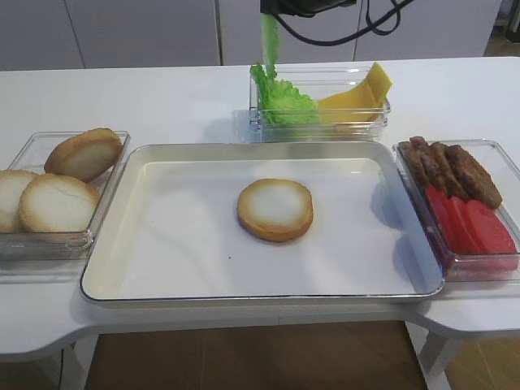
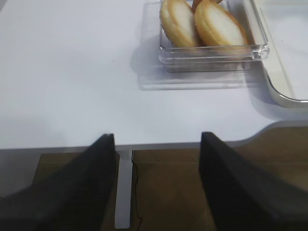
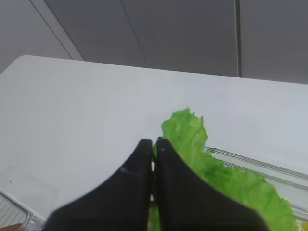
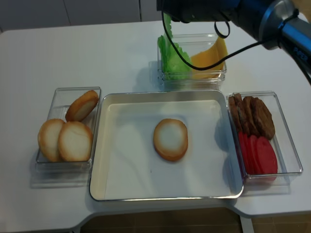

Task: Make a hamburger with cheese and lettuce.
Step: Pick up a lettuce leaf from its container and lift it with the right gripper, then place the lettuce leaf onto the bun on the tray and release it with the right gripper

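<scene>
The metal tray [image 1: 114, 268] sits nearest on the desk [image 1: 162, 97], a bun half [image 1: 275, 210] at its middle. Left pincer [image 2: 156, 178] gapes, holding nothing. Behind the tray, the right pincer [image 3: 154, 166] pinches the lettuce [image 1: 280, 99]; cheese [image 1: 357, 93] alongside.

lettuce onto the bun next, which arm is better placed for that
Right. Its claw is shut on the lettuce, lifting it from the back bin, with the bun bare on the tray just in front. The left claw hangs open and empty off the table's near edge.
</scene>
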Controlling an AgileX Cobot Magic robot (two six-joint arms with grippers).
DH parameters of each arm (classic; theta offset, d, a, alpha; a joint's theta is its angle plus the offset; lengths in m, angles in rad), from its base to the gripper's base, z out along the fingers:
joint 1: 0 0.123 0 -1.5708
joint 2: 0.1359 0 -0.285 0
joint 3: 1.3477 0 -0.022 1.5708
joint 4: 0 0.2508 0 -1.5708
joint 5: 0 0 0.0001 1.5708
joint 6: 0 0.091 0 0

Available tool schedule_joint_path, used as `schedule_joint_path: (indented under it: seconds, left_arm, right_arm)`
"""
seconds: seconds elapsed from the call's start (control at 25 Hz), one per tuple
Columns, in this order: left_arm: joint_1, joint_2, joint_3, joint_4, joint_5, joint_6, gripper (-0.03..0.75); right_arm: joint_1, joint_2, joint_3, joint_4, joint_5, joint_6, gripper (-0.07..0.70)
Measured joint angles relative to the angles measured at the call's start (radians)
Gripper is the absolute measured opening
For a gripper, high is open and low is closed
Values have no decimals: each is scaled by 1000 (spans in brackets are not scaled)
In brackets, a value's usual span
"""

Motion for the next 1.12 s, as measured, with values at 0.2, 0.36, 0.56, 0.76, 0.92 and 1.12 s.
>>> schedule_joint_path:
  seconds: [0.2, 0.36, 0.56, 0.76, 0.92, 1.12]
  left_arm:
    - [0, 0, 0, 0, 0, 0, 416]
    - [0, 0, 0, 0, 0, 0, 416]
    - [0, 0, 0, 0, 0, 0, 416]
    - [0, 0, 0, 0, 0, 0, 416]
    - [0, 0, 0, 0, 0, 0, 416]
    - [0, 0, 0, 0, 0, 0, 416]
  right_arm:
    - [0, -56, 0, -176, 83, 170, 27]
    - [0, -108, 0, -323, 184, 266, 27]
    - [0, -189, 0, -377, 299, 296, 27]
    - [0, -268, 0, -399, 403, 312, 27]
    - [0, -312, 0, -437, 487, 355, 27]
    - [0, -356, 29, -471, 547, 382, 27]
